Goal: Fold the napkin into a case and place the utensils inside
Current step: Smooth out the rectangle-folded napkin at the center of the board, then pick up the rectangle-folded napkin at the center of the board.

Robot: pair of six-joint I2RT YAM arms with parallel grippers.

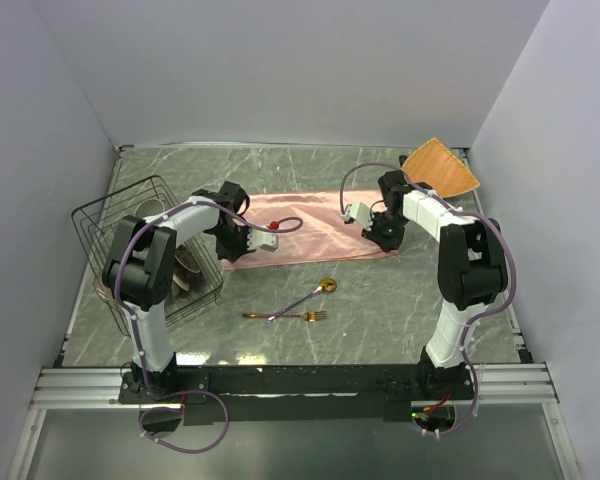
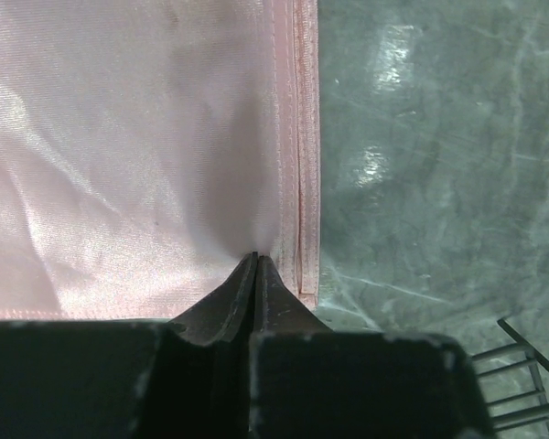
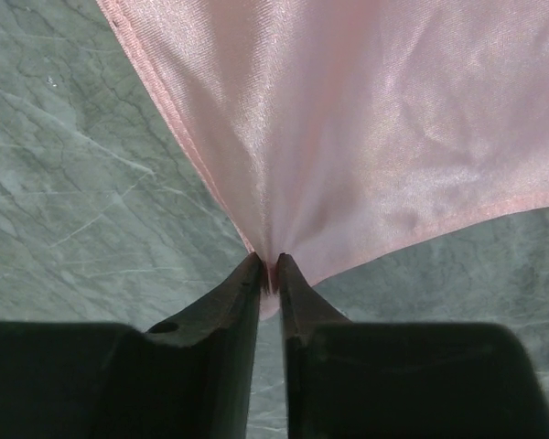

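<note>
Wire rack, black and holding some crockery I cannot make out clearly, stands at the far left of the grey-green marbled table. The left arm arches beside it and reaches in toward the middle.

The left gripper is down at the near left corner of the napkin. In the left wrist view its fingers are pressed together with no gap showing, and the salmon-pink cloth lies flat under their tips just inside the hemmed side edge. Two stitched hems run side by side along that edge, so the cloth seems to lie in two layers there. A few of the rack's wires show at the bottom right corner of that view.

From above, the napkin lies as a wide, wrinkled band across the middle of the table, stretched between the two grippers.

Nearer the arm bases, apart from the cloth, lie the utensils. The gold fork lies crosswise with its tines toward the right. The spoon slants, its gold bowl up and to the right, its purplish handle running down to meet the fork.

The right gripper sits at the napkin's near right corner. In the right wrist view its fingers are all but closed, with only a thin slit between them, and the cloth's corner is pinched in that slit, folds fanning out from it.

An orange-tan woven mat, fan-shaped, lies at the far right corner of the table, behind the right arm.
</note>
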